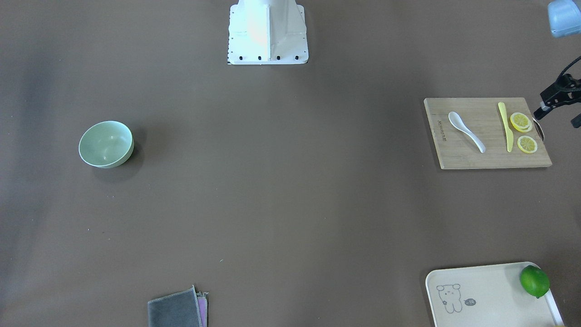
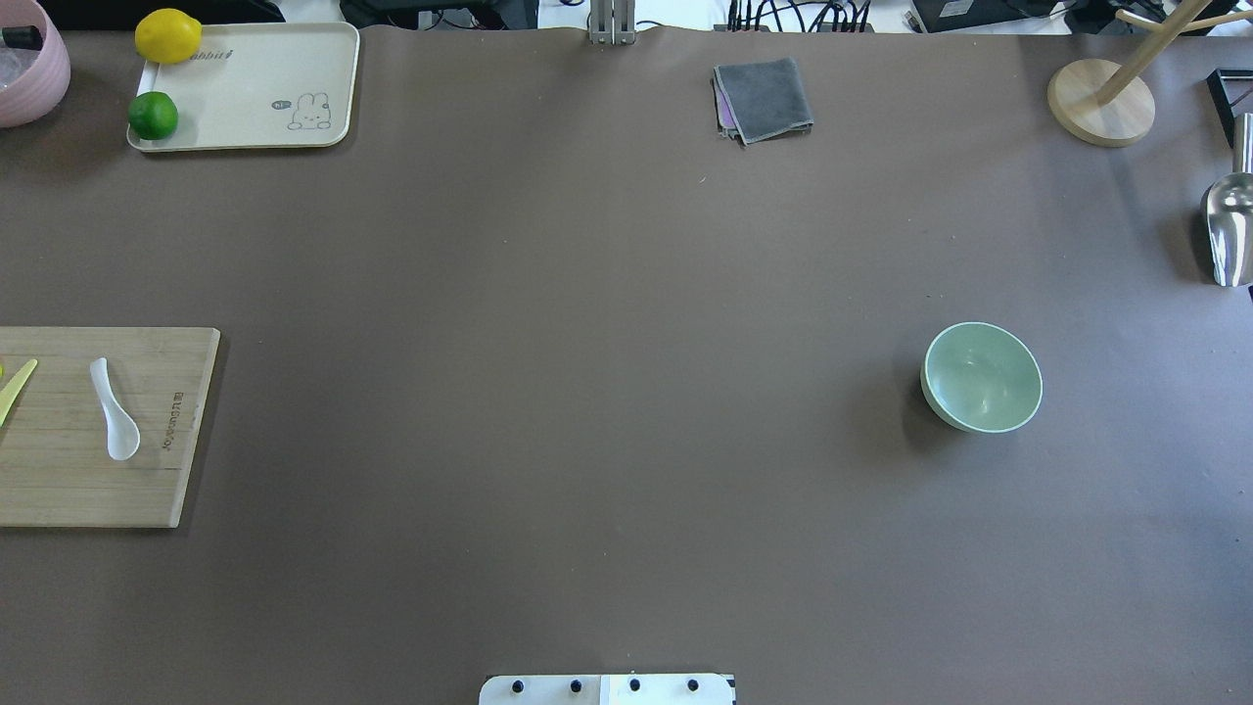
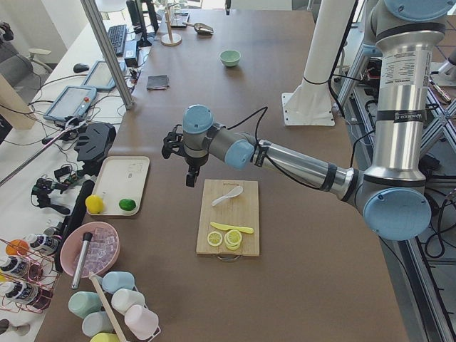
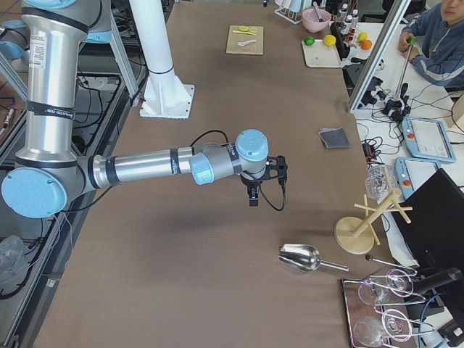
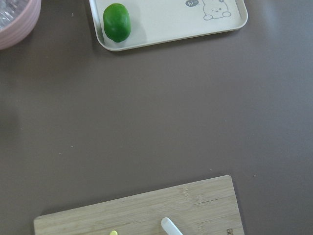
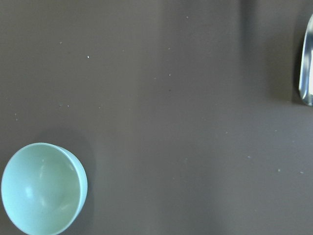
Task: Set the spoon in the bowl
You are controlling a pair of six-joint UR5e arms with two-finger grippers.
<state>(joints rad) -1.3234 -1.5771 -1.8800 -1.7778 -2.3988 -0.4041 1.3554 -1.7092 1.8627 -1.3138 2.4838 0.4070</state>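
The white spoon point(image 1: 466, 131) lies on a wooden cutting board point(image 1: 458, 156), scoop toward the robot; it also shows in the overhead view point(image 2: 116, 411), and its handle tip shows in the left wrist view point(image 5: 170, 226). The mint-green bowl point(image 1: 105, 144) stands upright and empty on the other side of the table point(image 2: 982, 377). My left gripper point(image 1: 557, 117) hovers beside the board's far end, empty, fingers apart. My right gripper point(image 4: 252, 197) hangs above the table. It shows only in the right side view, and it is open. Its wrist view has the bowl point(image 6: 43, 188) at lower left.
A yellow plastic knife point(image 1: 505, 126) and lemon slices point(image 1: 520, 121) share the board. A cream tray point(image 1: 481, 295) holds a lime point(image 1: 534, 281). A grey cloth point(image 2: 764, 98), a wooden stand point(image 2: 1101, 103) and a metal scoop point(image 2: 1229, 230) lie along the far and right edges.
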